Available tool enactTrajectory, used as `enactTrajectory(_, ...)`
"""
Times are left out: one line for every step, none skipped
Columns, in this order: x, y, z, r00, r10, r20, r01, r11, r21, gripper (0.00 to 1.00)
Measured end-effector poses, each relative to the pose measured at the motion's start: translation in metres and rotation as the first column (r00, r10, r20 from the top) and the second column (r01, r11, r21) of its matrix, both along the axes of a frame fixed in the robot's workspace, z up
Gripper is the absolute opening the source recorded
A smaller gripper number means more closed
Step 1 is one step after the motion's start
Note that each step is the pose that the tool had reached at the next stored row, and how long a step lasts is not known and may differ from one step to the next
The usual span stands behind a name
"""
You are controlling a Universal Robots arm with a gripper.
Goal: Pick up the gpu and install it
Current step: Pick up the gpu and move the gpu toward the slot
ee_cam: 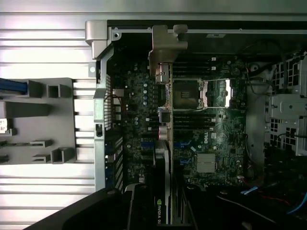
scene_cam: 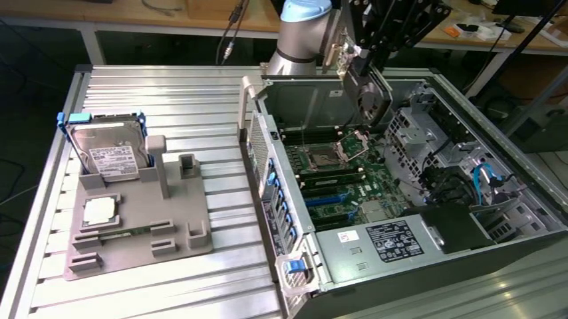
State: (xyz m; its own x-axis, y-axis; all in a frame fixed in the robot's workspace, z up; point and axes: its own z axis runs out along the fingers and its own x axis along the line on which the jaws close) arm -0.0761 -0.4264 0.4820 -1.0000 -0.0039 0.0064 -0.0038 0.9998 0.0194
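Above the open computer case (scene_cam: 497, 153), toward its far end in the exterior view, we find the pincer (ee_cam: 160, 211) partly closed and clamped on the gpu (scene_cam: 373, 100), which hangs on edge over the motherboard (scene_cam: 342, 186), clear of it. From the wrist view the card shows edge-on, running out from the pincer to its metal bracket (ee_cam: 165, 45) and passing beside the processor socket (ee_cam: 184, 93). On the tabletop (scene_cam: 159, 93) the grey fixture (scene_cam: 133, 232) holds the hard drive (scene_cam: 106, 156), well apart from the card. We judge the pick-up done and the work now in the carrying and lining-up stage of the install. Seating, as we read it, calls for the card's lower edge to sit exactly along one of the blue slots (scene_cam: 324, 198), with the bracket against the perforated rear wall (scene_cam: 265, 166). At present the card appears to lie crosswise to those slots, so it would need turning before any pressing down, and the push must be straight.
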Motion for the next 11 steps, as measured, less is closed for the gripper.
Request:
enactTrajectory(0.004, 0.0, 0.0, 1.0, 0.0, -0.0003, 0.0, 1.0, 0.0, 0.27)
enactTrajectory(0.008, 0.0, 0.0, 1.0, 0.0, -0.0005, 0.0, 1.0, 0.0, 0.27)
enactTrajectory(0.011, 0.0, 0.0001, 1.0, 0.0, -0.0008, 0.0, 1.0, -0.0001, 0.27)
enactTrajectory(0.016, 0.0, 0.0, 1.0, 0.0, -0.0011, 0.0, 1.0, 0.0, 0.27)
enactTrajectory(0.019, 0.0, 0.0, 1.0, 0.0, -0.0013, 0.0, 1.0, -0.0001, 0.27)
enactTrajectory(0.023, 0.0, 0.0, 1.0, 0.0, -0.0016, 0.0, 1.0, 0.0, 0.27)
enactTrajectory(0.028, 0.0, 0.0, 1.0, 0.0, -0.0019, 0.0, 1.0, 0.0, 0.27)
enactTrajectory(0.032, 0.0, 0.0, 1.0, 0.0, -0.0022, 0.0, 1.0, 0.0, 0.27)
enactTrajectory(0.035, 0.0, 0.0, 1.0, 0.0, -0.0024, 0.0, 1.0, -0.0001, 0.27)
enactTrajectory(0.039, 0.0, 0.0, 1.0, 0.0, -0.0026, 0.0, 1.0, 0.0, 0.27)
enactTrajectory(0.043, 0.0, 0.0001, 1.0, 0.0, -0.0029, 0.0, 1.0, -0.0001, 0.27)
